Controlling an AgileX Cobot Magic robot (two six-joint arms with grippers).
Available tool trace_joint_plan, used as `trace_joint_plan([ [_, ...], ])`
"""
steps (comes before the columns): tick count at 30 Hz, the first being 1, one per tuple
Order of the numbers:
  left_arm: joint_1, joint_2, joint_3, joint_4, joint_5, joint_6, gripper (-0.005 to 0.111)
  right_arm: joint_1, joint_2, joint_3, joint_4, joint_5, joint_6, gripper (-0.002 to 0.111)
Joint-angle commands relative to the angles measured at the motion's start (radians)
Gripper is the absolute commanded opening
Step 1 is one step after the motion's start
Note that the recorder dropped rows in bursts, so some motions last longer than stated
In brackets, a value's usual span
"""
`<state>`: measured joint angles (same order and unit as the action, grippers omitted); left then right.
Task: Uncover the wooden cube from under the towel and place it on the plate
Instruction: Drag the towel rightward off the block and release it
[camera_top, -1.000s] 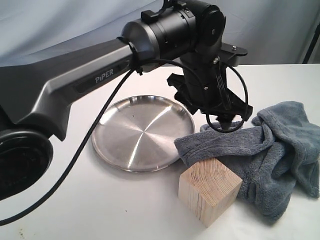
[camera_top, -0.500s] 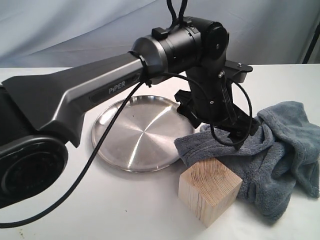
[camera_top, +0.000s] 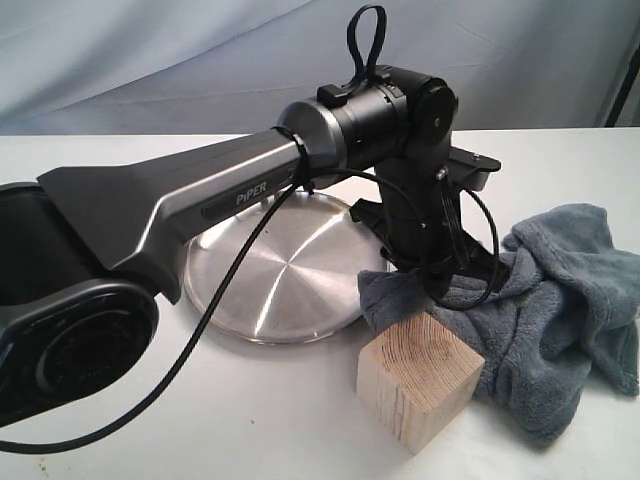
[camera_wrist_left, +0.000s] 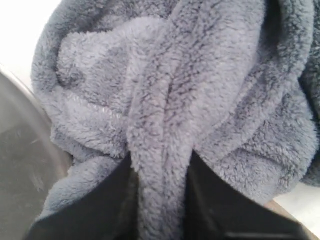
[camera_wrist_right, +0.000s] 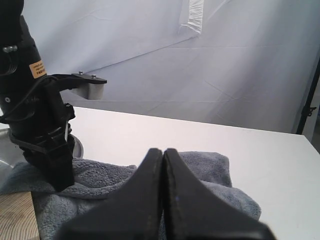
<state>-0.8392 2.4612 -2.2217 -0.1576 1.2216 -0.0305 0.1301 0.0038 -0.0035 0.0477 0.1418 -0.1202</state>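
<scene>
The left tool (camera_wrist_left: 161, 195) has sunk lower than a moment ago, pinching a fold of the towel (camera_top: 560, 290); the wooden cube (camera_top: 418, 378) hasn't moved. The right tool (camera_wrist_right: 163, 152) is closed, empty.

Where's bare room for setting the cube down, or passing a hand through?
Free: the plate face, bordered by the towel and the left arm overhead; table in front of the plate, beside the wooden cube; table behind the towel. Crowded: where plate rim, towel, cube and left tool meet.
</scene>
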Motion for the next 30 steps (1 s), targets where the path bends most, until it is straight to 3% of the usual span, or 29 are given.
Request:
trace_joint_plan([
  [1,-0.004,-0.005,-0.027,-0.004,-0.001,0.068,0.0,0.003,-0.004,0.003,0.006,-0.006,0.001,0.0],
  [9,-0.004,-0.005,-0.188,-0.075,-0.006,0.07,0.0,0.003,-0.004,0.003,0.006,-0.006,0.001,0.0],
  [17,-0.045,-0.005,-0.238,-0.203,-0.272,0.208,0.0,0.003,-0.004,0.003,0.006,-0.006,0.001,0.0],
  [23,-0.099,0.007,-0.238,-0.203,-0.485,0.301,0.0,0.003,-0.004,0.003,0.006,-0.006,0.001,0.0],
  [27,-0.105,0.031,-0.238,-0.193,-0.483,0.301,0.002,0.003,-0.004,0.003,0.006,-0.006,0.001,0.0],
  [30,-0.105,0.05,-0.238,-0.175,-0.452,0.294,0.013,0.003,-0.004,0.003,0.006,-0.006,0.001,0.0],
])
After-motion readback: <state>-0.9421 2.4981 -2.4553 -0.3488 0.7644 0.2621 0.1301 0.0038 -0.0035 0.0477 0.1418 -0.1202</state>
